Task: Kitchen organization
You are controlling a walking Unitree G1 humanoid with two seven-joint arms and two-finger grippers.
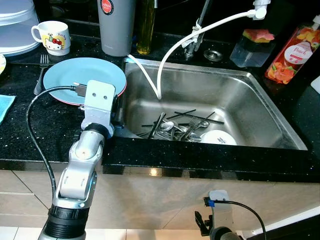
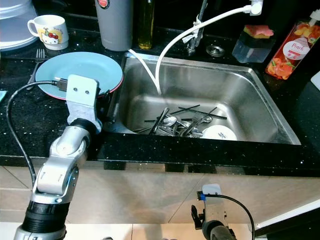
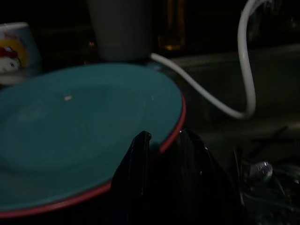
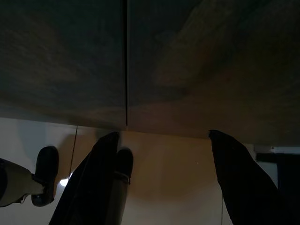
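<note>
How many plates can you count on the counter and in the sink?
2. A blue plate lies on the counter left of the sink, at the left tool. A white plate lies in the sink beside the cutlery; more may hide beneath.

A plate [image 1: 82, 76] lies on the counter [image 1: 30, 130] left of the sink [image 1: 260, 107]. Cutlery [image 1: 177, 127] lies in the sink. A mug [image 1: 52, 36] stands behind the plate.

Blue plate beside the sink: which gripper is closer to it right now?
Left. The left gripper is at the blue plate's near rim, its fingers straddling the edge. The right gripper hangs low in front of the cabinet, far from the plate, fingers apart.
</note>
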